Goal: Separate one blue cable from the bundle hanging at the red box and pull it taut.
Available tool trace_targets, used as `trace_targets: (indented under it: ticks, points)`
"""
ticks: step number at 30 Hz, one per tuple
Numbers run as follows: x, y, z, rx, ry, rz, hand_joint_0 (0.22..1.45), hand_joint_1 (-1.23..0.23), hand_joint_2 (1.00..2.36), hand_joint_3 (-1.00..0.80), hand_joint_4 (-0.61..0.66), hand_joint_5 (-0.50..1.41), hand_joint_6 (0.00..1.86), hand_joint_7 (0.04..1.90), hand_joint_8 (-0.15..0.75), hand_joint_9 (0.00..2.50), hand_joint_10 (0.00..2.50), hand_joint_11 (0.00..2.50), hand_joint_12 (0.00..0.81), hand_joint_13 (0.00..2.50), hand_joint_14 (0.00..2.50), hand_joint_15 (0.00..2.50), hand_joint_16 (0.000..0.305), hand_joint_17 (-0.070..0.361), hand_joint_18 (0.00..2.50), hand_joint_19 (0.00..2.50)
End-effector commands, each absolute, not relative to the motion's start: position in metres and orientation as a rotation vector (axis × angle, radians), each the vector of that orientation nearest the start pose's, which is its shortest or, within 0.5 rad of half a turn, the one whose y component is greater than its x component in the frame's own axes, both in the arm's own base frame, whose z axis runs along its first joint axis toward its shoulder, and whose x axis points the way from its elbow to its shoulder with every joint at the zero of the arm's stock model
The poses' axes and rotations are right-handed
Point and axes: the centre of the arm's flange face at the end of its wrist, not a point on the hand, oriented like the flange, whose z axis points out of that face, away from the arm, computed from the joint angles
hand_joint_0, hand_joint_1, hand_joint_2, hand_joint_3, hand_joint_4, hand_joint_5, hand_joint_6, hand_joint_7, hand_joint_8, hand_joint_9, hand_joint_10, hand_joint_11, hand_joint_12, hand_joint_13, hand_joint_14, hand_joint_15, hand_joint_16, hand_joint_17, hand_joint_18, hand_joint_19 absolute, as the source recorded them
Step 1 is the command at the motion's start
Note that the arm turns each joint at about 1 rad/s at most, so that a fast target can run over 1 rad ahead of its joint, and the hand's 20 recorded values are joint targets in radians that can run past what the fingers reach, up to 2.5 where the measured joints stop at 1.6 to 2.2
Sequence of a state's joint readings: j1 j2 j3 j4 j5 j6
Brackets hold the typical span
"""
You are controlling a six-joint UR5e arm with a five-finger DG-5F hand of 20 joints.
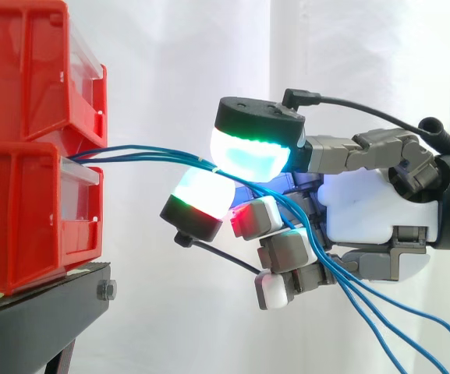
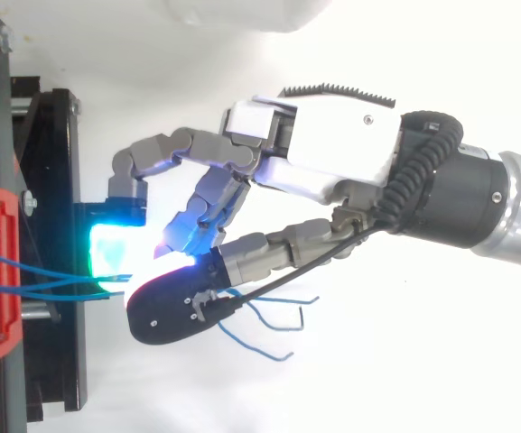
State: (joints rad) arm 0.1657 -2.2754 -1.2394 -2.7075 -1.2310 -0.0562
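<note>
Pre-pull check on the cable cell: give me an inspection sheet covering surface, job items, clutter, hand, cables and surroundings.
Surface: black stand carrying stacked red bins.
Job's things: blue cables run from the lower bin's front into the hand.
Clutter: nothing seen.
Hand: hand level with the bins, two glowing pads closed on the blue cables.
Cables: several strands pass the pads together, slightly bowed towards the bin; free ends hang below the hand; none clearly separated.
Surroundings: white curtain behind.
</note>
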Motion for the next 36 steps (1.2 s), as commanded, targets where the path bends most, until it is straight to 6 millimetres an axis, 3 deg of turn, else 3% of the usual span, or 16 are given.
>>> trace_targets:
  ticks: [1,16,26,36]
  points:
    - [0.7577,-0.0422,0.2487,1.219,1.06,1.074,0.73,-0.56,1.02,-0.13,0.17,-0.12,0.58,1.28,0.319,1.23,0.02,1.0,0.352,1.35,0.03,0.9,0.036,0.081,0.98,0.59]
    - [0.7577,-0.0422,0.2487,1.22,1.06,1.075,0.69,-0.56,1.02,-0.17,0.17,-0.12,0.56,1.36,0.327,1.24,0.02,1.03,0.36,1.35,0.03,0.88,0.037,0.083,0.99,0.58]
    - [0.7576,-0.0418,0.2487,1.223,1.055,1.07,0.65,-0.62,1.02,-0.19,0.2,-0.14,0.65,1.24,0.34,1.26,0.02,1.06,0.371,1.34,0.03,0.87,0.038,0.084,0.99,0.55]
    - [0.7575,-0.0406,0.2498,1.222,1.054,1.074,0.64,-0.59,1.02,-0.08,0.19,-0.15,0.75,1.14,0.36,1.26,0.02,1.05,0.383,1.32,0.02,0.81,0.041,0.092,1.01,0.53]
